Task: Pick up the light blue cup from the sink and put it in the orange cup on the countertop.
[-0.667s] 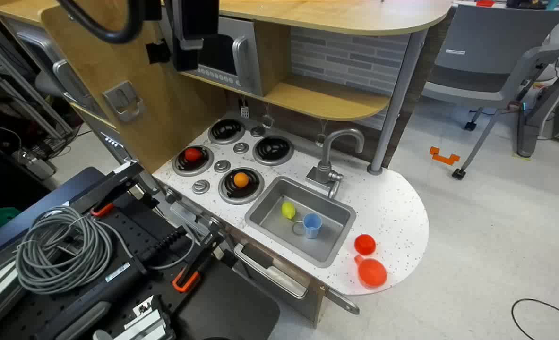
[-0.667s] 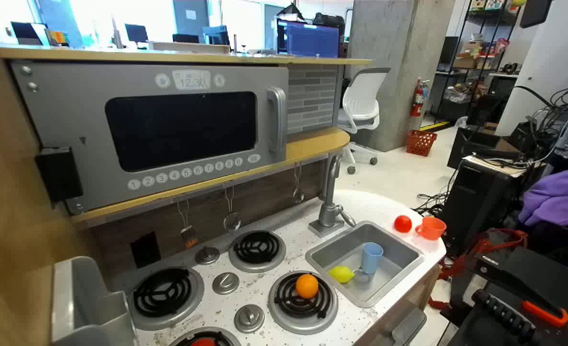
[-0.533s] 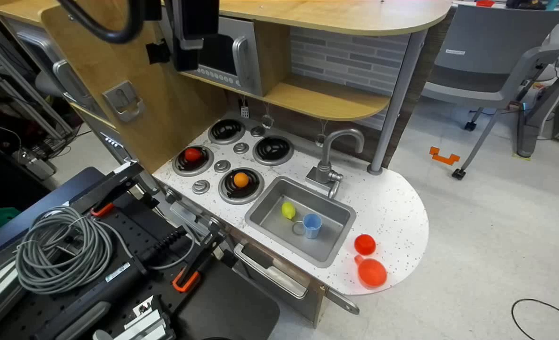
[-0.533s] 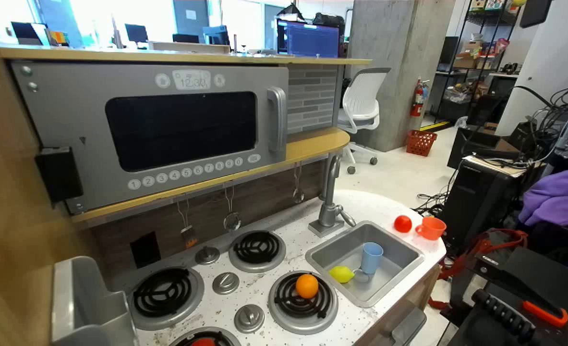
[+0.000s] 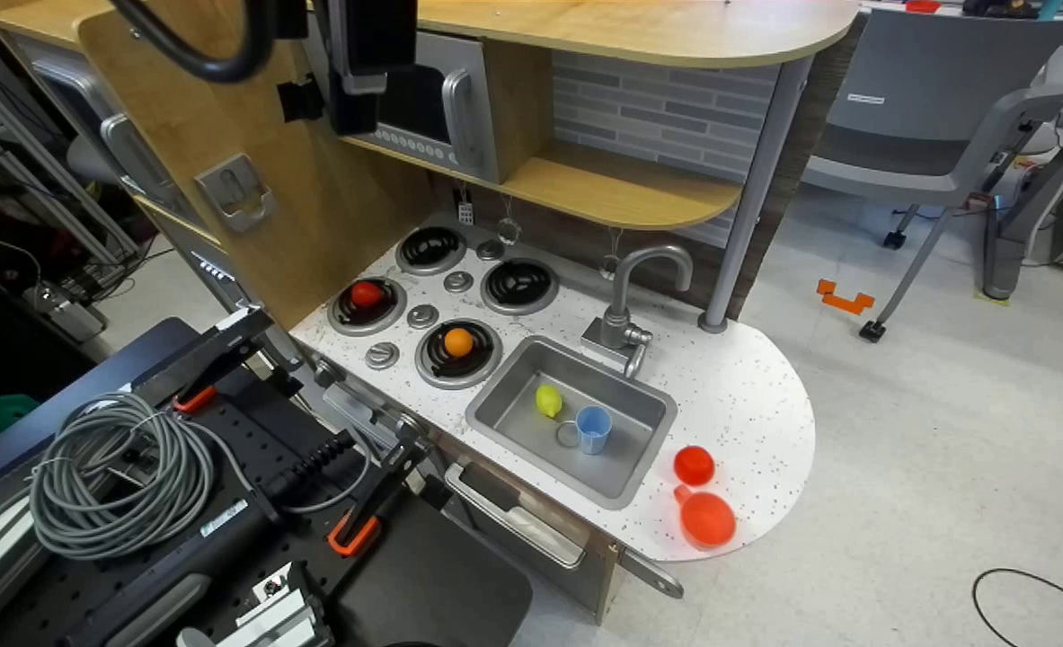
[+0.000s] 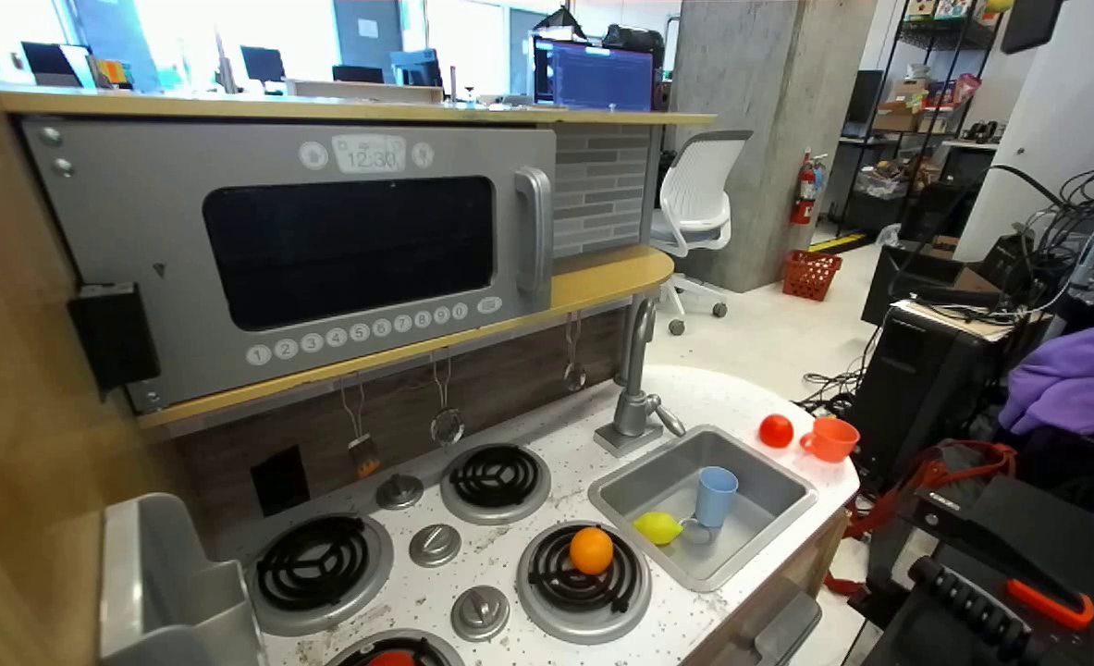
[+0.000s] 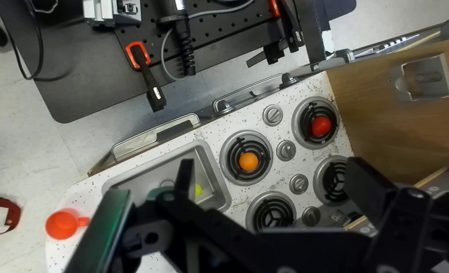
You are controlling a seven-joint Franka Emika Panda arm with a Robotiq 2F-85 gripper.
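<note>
The light blue cup (image 5: 595,429) sits in the sink (image 5: 639,420), the orange cup (image 5: 709,521) on the countertop (image 5: 751,413) — the gripper (image 7: 271,165) gapes, fingers wide.

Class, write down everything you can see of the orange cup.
The orange cup is reddish-orange, round-rimmed and plastic-looking, with one handle on its side. It stands upright, open end up, on the speckled white countertop, near the rounded edge; that surface is its only clear contact. A red round item sits close beside the handle, but whether they touch is hard to tell. In the wrist view no contents show inside.
</note>
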